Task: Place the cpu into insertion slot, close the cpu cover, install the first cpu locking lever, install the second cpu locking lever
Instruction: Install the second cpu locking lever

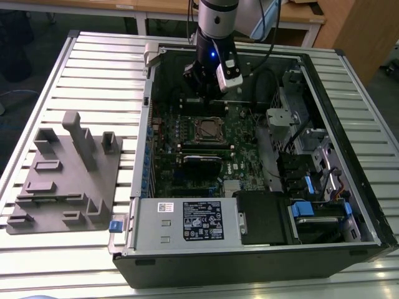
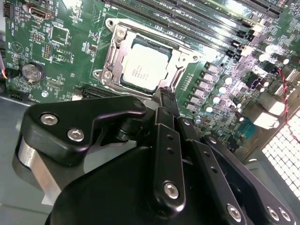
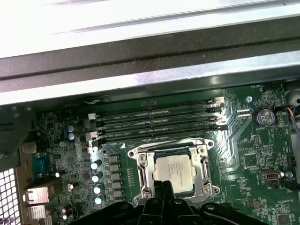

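One cpu (image 2: 143,67) sits in the one insertion slot (image 3: 174,168), framed by the closed cpu cover (image 2: 112,54). Beside it lie four memory slots (image 3: 159,123). The gripper (image 2: 165,96) hovers above, fingertips together, holding nothing.

A grey fixture block (image 1: 65,177) lies on the slatted table (image 1: 93,68) beside the open computer case (image 1: 249,249).

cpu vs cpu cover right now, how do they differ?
The cpu is a solid, pale grey square plate with print on top; the cpu cover is a shinier silver frame with an open centre. The cpu is smaller and lies inside; the cpu cover is larger and rings it. Both are square, metallic and lie flat on the green motherboard, just beyond the hand.
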You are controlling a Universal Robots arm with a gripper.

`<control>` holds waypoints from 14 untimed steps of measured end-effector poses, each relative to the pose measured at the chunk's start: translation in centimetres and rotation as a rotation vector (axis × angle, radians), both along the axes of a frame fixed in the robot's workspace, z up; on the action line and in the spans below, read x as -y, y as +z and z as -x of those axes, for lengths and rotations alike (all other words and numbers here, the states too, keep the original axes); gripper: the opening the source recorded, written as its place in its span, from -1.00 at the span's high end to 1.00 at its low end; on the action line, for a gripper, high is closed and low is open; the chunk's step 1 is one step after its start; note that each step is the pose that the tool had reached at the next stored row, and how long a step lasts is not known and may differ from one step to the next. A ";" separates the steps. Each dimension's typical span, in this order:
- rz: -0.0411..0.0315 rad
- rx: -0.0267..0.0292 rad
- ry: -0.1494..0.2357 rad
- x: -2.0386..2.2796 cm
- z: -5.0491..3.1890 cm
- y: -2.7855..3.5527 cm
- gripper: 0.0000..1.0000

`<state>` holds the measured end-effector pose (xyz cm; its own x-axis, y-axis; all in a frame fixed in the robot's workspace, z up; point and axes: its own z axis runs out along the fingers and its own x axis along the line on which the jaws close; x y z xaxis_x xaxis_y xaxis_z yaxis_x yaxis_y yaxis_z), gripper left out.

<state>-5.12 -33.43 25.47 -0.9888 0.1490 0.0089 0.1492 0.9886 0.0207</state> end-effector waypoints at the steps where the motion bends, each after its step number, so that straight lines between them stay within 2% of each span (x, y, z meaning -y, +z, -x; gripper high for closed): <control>1: -0.0010 0.0000 0.000 0.05 0.00 0.00 0.79; 4: -0.0036 0.0002 0.000 0.34 0.00 -0.06 0.79; 9: -0.0036 0.0001 0.000 1.08 0.00 -0.16 0.79; 14: -0.0037 0.0002 0.000 1.53 0.00 -0.29 0.79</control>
<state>-5.12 -34.96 25.17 -0.9888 0.1486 0.0093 0.1488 0.9886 0.0244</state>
